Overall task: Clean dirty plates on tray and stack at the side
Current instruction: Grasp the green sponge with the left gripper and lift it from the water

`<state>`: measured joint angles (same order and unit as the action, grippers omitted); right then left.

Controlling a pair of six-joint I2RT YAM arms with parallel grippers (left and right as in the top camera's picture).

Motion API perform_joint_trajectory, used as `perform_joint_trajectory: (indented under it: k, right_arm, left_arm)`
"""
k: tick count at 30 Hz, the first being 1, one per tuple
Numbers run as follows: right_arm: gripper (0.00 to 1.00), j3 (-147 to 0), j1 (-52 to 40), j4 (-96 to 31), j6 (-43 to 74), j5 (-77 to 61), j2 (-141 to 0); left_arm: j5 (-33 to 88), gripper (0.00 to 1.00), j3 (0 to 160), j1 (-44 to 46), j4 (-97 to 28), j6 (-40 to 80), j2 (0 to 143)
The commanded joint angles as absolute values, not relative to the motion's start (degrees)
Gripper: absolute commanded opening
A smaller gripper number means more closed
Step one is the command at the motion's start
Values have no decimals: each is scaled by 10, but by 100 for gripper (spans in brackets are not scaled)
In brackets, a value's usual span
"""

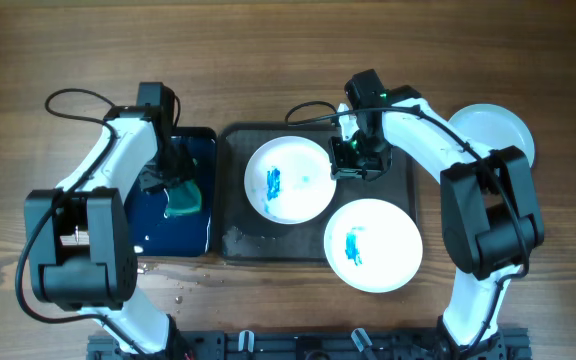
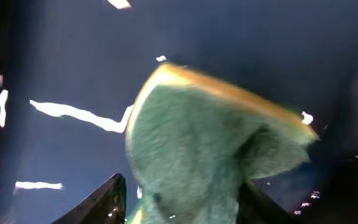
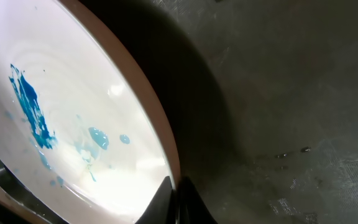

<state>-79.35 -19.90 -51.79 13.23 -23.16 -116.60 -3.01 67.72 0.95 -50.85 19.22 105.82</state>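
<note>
Two white plates smeared with blue sit on the dark tray [image 1: 403, 185]: one [image 1: 288, 180] at the tray's left, one [image 1: 373, 245] at its front right. My right gripper [image 1: 340, 160] is shut on the left plate's right rim [image 3: 166, 149], holding it tilted above the tray floor [image 3: 278, 93]. My left gripper [image 1: 173, 190] is closing on a green sponge [image 1: 185, 200] with a yellow back [image 2: 191, 143], held over the dark blue water basin [image 1: 183, 235].
A clean white plate [image 1: 493, 130] lies on the wooden table at the right of the tray. Water drops lie on the table [image 1: 178, 285] in front of the basin. The basin [image 2: 55, 56] fills the left wrist view behind the sponge.
</note>
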Motion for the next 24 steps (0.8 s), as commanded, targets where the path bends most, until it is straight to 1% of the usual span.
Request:
perform_joint_trajectory:
  k: [1,4,5,9,12,16,19,20,24]
  right_arm:
    - [5,-791,-201,-519,133,-241,-1171]
    - [5,-791,-201,-519,135,-241,-1171]
    - [5,-791,-201,-519,136,-241,-1171]
    - [5,-791,-201,-523,136,-245,-1171]
    - [5,-791,-201,-525,135,-245,-1171]
    - [4,-791,-201,-523,135,-245,-1171]
    - [4,-791,-201,-524,135,-245,-1171]
    - [5,-791,-201,-525,135,-245,-1171]
    - [5,-791,-201,-527,135,-245,-1171]
  left_arm:
    - [21,34,681,6,-492,167,1066]
    - [28,13,681,12,-490,166,1066]
    - [28,4,681,12,-491,167,1066]
    - [28,4,682,13,-507,172,1054]
    - [22,4,682,13,-526,177,1000]
    - [-51,4,682,32,-556,204,904]
    - [-150,4,682,61,-582,250,844]
    - [-210,4,682,76,-594,279,831]
    - [-347,4,681,112,-619,356,829]
